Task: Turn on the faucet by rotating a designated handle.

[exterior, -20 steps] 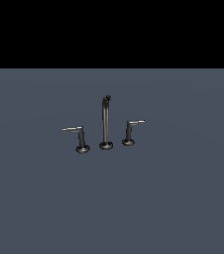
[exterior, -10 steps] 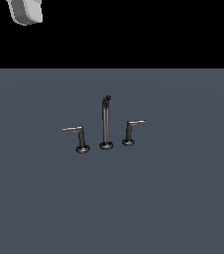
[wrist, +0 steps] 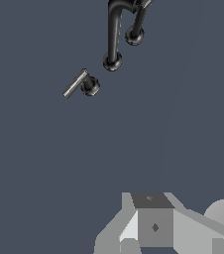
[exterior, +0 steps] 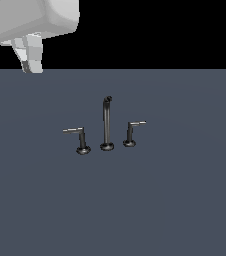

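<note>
The faucet (exterior: pixel 106 125) stands mid-floor in the exterior view, a tall dark spout post between two lever handles. The handle (exterior: pixel 78 138), with the longer silvery lever, is on the exterior view's left. The smaller handle (exterior: pixel 131 132) is on the right. My gripper (exterior: pixel 32 64) hangs high at the upper left, far from the handle, its fingers pressed together and holding nothing. In the wrist view the handle (wrist: pixel 82 84) is seen from above, with the spout (wrist: pixel 113 37) and the smaller handle (wrist: pixel 135 27) past it. The gripper (wrist: pixel 146 225) is well short of them.
A flat dark grey floor (exterior: pixel 175 200) spreads around the faucet. The white body of the arm's hand (exterior: pixel 30 20) fills the upper left corner of the exterior view. No other objects show.
The arm has come into the exterior view from the upper left and now reaches lower and further right. The faucet and both handles have not moved.
</note>
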### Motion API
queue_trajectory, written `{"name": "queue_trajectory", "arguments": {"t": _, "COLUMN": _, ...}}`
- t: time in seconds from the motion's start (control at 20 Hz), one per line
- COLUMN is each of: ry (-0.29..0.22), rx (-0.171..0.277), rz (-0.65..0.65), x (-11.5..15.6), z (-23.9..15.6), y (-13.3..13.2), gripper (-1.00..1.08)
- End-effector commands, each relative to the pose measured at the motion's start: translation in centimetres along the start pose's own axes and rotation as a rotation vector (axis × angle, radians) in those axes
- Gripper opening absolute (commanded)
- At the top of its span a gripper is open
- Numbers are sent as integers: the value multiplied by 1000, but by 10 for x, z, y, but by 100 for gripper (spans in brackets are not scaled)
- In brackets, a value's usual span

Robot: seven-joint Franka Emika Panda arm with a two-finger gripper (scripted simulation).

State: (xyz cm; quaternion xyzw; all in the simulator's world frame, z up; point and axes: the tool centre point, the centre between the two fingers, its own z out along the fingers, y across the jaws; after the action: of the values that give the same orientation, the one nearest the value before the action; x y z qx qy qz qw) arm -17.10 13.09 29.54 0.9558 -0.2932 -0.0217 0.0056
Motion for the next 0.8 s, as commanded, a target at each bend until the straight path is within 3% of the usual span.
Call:
{"name": "queue_trajectory", "arguments": {"t": 0.0, "ry": 1, "rx": 5, "rz": 49, "x": 6, "z": 13, "y": -12, "gripper": -100}}
{"name": "queue_trajectory", "arguments": {"t": 0.75, "ry": 6, "rx": 23, "rz": 301, "x": 47, "z": 79, "y": -69, "gripper": -100}}
